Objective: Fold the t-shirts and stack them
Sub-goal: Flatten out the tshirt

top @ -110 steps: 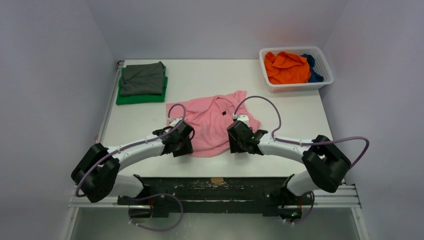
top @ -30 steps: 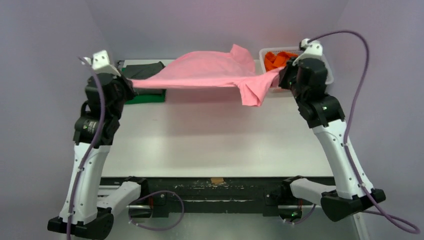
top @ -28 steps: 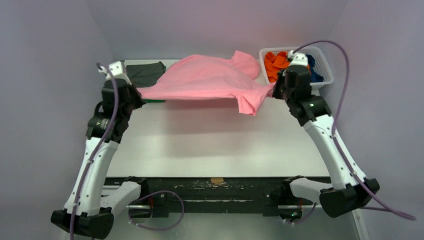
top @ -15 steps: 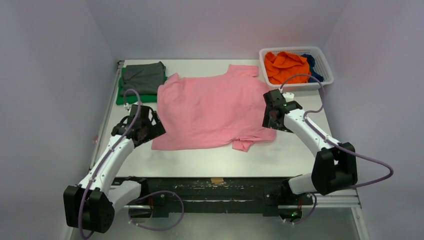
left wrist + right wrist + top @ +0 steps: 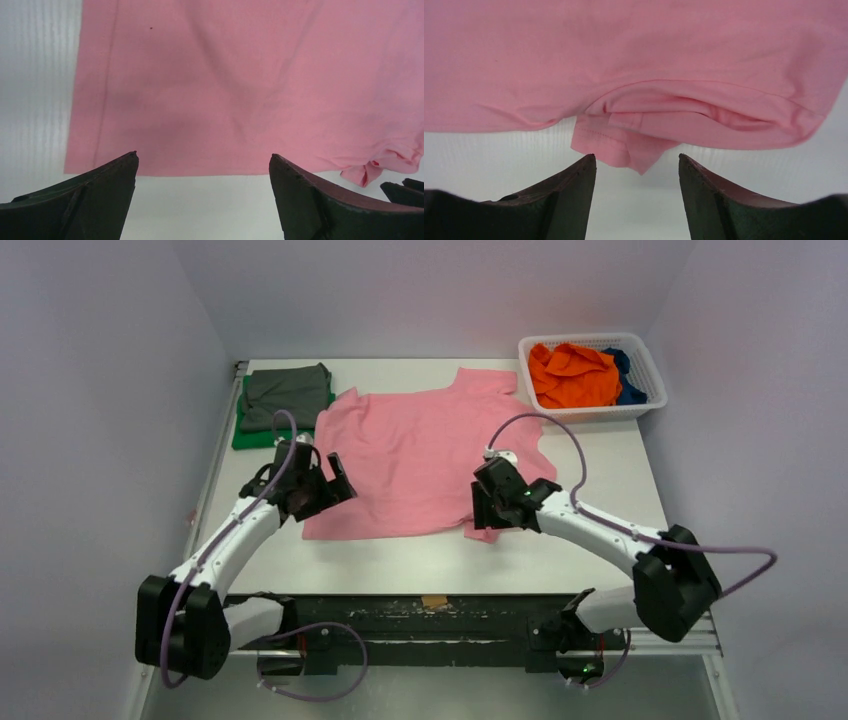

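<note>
In the left wrist view the pink t-shirt runs out of the picture above and to the right of the left end effector, whose fingers are cut by the lower edge. Just ahead of the right end effector a hemmed flap goes under the shirt; how far, I cannot tell. Far beyond the left end effector, the green t-shirt shows only its edges under the grey t-shirt. Far beyond the right one, the orange t-shirt hides most of the dark blue t-shirt.

Free table strip nr pink shirt
</note>
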Robot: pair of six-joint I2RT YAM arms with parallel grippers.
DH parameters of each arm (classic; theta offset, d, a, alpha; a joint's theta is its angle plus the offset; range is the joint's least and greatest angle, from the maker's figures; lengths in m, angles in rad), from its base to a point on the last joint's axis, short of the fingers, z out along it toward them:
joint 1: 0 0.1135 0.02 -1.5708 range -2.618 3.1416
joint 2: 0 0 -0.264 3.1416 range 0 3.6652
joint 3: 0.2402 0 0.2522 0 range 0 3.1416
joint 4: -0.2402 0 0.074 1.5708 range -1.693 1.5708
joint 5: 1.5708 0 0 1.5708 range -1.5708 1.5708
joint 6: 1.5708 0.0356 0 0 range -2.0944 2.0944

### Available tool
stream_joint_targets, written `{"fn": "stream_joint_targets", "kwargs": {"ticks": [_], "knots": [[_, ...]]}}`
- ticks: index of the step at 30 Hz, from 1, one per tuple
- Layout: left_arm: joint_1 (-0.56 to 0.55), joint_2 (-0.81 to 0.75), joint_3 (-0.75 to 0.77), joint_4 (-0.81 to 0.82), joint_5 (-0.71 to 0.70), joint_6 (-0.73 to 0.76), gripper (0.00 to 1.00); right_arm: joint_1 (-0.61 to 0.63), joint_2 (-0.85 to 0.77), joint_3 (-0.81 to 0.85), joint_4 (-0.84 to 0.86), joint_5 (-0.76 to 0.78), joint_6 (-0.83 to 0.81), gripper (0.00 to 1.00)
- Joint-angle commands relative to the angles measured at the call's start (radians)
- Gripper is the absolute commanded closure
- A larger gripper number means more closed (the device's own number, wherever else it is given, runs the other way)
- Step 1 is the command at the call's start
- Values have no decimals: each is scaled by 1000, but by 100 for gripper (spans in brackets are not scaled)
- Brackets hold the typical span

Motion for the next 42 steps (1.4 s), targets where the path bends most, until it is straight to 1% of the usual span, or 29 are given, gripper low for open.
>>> {"fn": "stream_joint_targets", "kwargs": {"ticks": [1,4,7,10,12,15,18,21,22,24,26,27,28,31,34,36,38,41,42], "knots": [[-5,132,-11,138,86,-19,0,34,149,36,57,10,30,42],[-6,200,-8,161,81,-19,0,35,237,48,49,38,59,48],[-6,252,-1,172,72,-17,0,35,280,32,37,43,89,53],[-6,286,5,165,38,-17,0,35,269,-2,-7,98,149,69],[-6,302,9,156,11,-17,0,35,220,-29,-37,113,183,77],[-6,317,13,145,-20,-29,0,35,113,-66,-82,114,229,83],[-1,319,7,138,-50,-50,0,35,-31,-108,-149,135,314,87],[2,320,16,121,-58,-57,0,34,-167,-171,-202,113,404,97],[2,318,17,115,-65,-61,0,34,-213,-194,-227,95,438,99],[2,314,16,108,-75,-67,0,33,-312,-249,-281,63,500,100],[2,307,16,102,-78,-69,0,35,-425,-297,-352,59,572,97],[2,303,16,101,-80,-70,0,34,-487,-318,-381,53,603,93],[2,300,16,99,-82,-72,0,35,-548,-336,-408,44,639,87],[2,288,22,80,-93,-77,0,35,-716,-359,-480,51,721,58],[2,272,21,74,-91,-77,0,35,-805,-332,-511,101,713,32],[2,259,19,66,-86,-77,0,34,-788,-300,-498,134,658,25],[2,241,10,67,-79,-79,0,35,-711,-267,-440,159,573,22],[2,212,-6,69,-76,-80,0,34,-525,-216,-277,140,436,19],[2,206,-11,70,-76,-80,0,35,-429,-196,-225,137,396,19]]}}
